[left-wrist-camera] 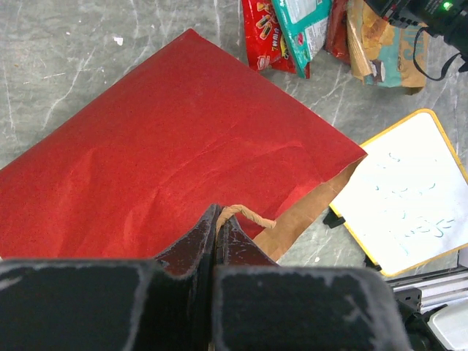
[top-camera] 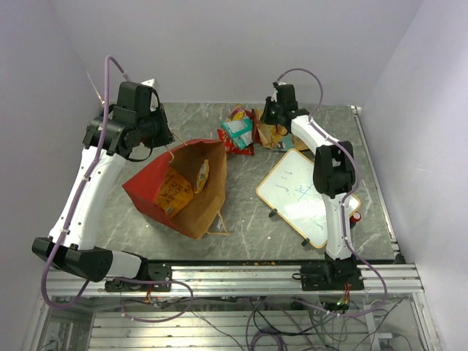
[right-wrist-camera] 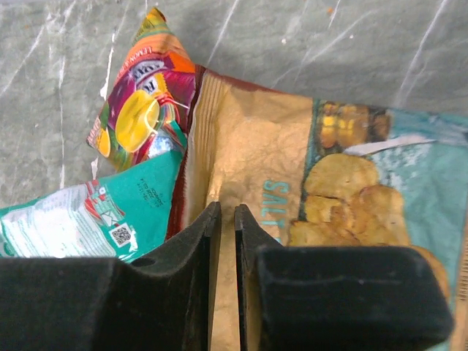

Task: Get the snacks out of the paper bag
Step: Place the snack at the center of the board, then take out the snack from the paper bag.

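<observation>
The paper bag [top-camera: 183, 190], red outside and brown inside, lies on its side with its mouth open toward the front right. An orange packet [top-camera: 174, 191] and a yellow one [top-camera: 202, 174] lie inside it. My left gripper [left-wrist-camera: 217, 212] is shut on the bag's string handle [left-wrist-camera: 252, 215], above its red side [left-wrist-camera: 183, 146]. More snacks lie piled at the back: a teal packet [top-camera: 238, 130] and a red one [top-camera: 232, 145]. My right gripper [right-wrist-camera: 227, 212] is over this pile, jaws nearly together on a tan and teal chip bag [right-wrist-camera: 292, 161], beside the teal packet [right-wrist-camera: 88, 219].
A white whiteboard [top-camera: 307, 194] with a yellow rim lies right of the paper bag, next to the right arm; it also shows in the left wrist view [left-wrist-camera: 417, 190]. A multicoloured packet [right-wrist-camera: 146, 102] lies at the far edge of the pile. An aluminium rail [top-camera: 241, 274] runs along the near edge.
</observation>
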You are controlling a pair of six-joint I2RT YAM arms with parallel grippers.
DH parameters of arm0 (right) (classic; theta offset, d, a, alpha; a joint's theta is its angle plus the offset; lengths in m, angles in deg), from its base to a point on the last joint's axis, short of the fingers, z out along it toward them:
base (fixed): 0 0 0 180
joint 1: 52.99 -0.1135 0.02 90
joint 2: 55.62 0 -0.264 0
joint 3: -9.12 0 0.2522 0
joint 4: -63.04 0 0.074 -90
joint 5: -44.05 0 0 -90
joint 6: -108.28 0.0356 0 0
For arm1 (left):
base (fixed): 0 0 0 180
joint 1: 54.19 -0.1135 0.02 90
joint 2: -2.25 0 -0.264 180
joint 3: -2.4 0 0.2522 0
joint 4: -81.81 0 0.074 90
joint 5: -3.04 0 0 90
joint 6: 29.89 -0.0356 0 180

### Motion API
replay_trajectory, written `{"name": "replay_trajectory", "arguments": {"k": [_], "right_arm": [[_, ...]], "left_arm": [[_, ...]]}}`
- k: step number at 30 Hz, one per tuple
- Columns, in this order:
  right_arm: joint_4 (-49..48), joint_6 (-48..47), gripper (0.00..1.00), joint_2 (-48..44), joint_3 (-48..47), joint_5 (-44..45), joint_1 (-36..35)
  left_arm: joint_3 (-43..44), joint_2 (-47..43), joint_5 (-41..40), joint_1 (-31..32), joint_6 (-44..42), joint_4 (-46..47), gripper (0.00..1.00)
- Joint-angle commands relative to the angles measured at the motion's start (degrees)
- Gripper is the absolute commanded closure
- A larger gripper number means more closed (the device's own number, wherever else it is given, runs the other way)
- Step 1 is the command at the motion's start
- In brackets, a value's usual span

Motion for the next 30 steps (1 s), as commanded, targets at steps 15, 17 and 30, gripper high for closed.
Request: {"name": "replay_trajectory", "arguments": {"k": [15, 17, 30], "right_arm": [[1.0, 5.3, 0.67, -13.3, 6.2, -7.5, 0.3], [0.6, 7.1, 0.66, -16.8, 10.9, -9.5, -0.4], [4.2, 8.4, 0.62, -38.6, 29.8, -5.3, -10.7]], "left_arm": [[-2.8, -2.8, 2.9, 0.1, -0.1, 2.4, 0.93], [-4.2, -3.3, 4.3, 0.1, 0.1, 3.0, 0.93], [-9.2, -6.8, 15.2, 0.1, 4.3, 3.2, 0.93]]}}
